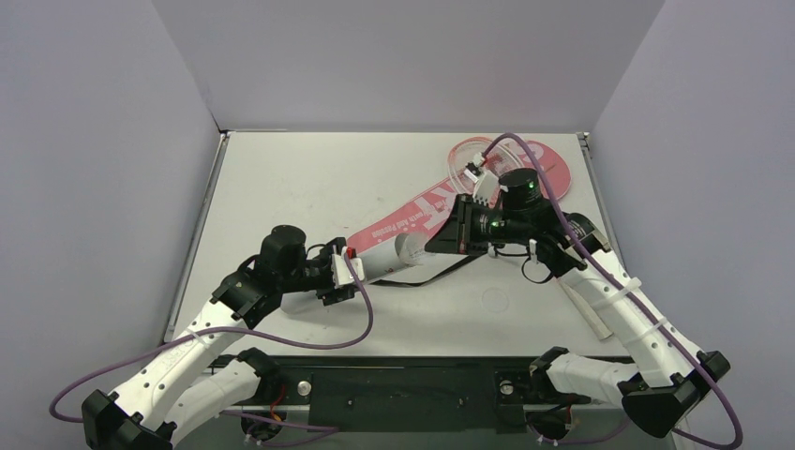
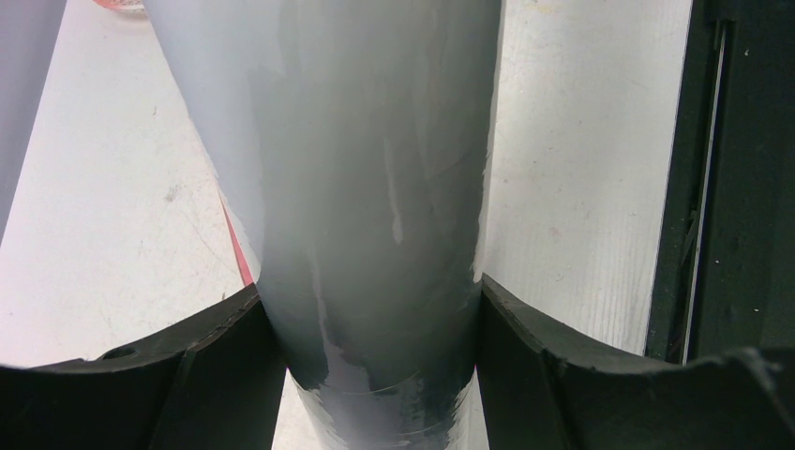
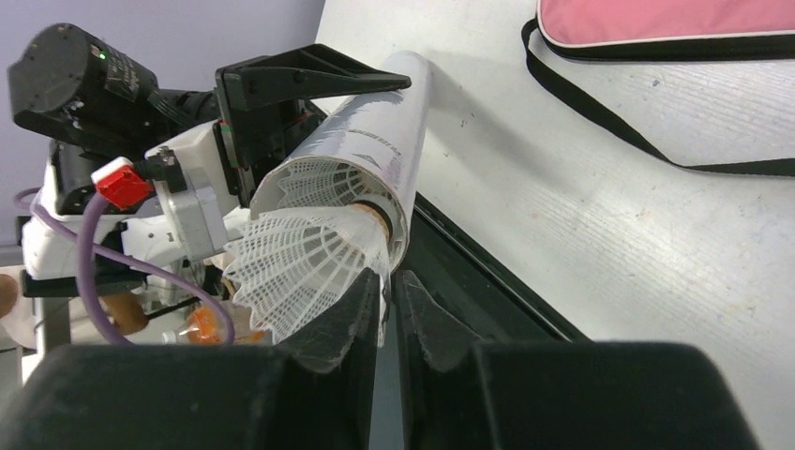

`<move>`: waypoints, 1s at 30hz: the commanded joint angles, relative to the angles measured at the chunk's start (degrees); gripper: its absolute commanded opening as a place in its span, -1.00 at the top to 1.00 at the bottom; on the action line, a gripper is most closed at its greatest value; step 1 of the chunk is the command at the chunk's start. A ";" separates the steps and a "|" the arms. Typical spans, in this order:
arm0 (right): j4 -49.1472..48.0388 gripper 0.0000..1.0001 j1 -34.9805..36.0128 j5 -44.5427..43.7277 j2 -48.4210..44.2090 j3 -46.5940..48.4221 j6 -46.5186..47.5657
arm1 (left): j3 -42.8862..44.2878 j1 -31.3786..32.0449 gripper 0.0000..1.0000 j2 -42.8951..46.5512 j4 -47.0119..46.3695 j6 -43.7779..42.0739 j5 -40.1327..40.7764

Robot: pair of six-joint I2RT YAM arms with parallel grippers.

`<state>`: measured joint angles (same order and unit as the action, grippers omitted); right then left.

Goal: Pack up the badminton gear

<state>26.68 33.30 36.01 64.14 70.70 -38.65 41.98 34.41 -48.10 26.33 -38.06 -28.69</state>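
My left gripper (image 1: 349, 267) (image 2: 375, 375) is shut round the long white tube (image 1: 386, 256) (image 2: 375, 178) near its middle and holds it off the table, its mouth pointing right. At that mouth my right gripper (image 1: 439, 239) (image 3: 387, 291) is shut on the skirt edge of a white shuttlecock (image 3: 300, 258), whose cork sits just inside the tube (image 3: 380, 141). Another shuttlecock (image 3: 314, 183) sits deeper inside. The pink cover (image 1: 427, 208) (image 3: 656, 23) lies on the table behind, its black strap (image 3: 600, 117) trailing out. A racket's strung head shows at the back right, over the cover.
The table's black front rail (image 1: 403, 375) (image 3: 487, 281) runs below the tube. Grey walls close in the left, back and right sides. The cover's round head (image 1: 553, 169) lies near the back right corner, partly under my right wrist.
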 commanded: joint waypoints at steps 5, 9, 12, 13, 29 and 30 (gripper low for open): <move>-0.13 0.15 4.01 -5.12 3.27 0.27 2.52 | 2.24 -0.22 0.70 0.90 -3.93 0.71 -1.06; 0.43 0.05 4.71 -6.66 3.87 0.12 3.63 | 2.31 -0.23 0.70 0.90 -3.78 0.79 -1.04; 2.32 0.05 4.68 -9.14 3.72 0.53 5.42 | 2.34 -0.30 0.70 0.88 -3.74 0.81 -0.98; 3.38 0.05 4.76 -9.65 3.67 0.60 5.73 | 2.32 -0.27 0.70 0.89 -3.78 0.81 -1.01; 4.97 0.08 10.36 -14.08 10.59 3.51 7.88 | 3.33 -0.26 0.70 0.38 -4.62 1.02 -1.11; 4.88 0.08 10.55 -14.15 11.06 3.63 7.93 | 3.47 -0.23 0.70 0.33 -4.62 0.98 -1.11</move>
<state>29.80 42.61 23.94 73.65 72.23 -32.47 41.98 34.41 -48.25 26.89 -37.78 -28.64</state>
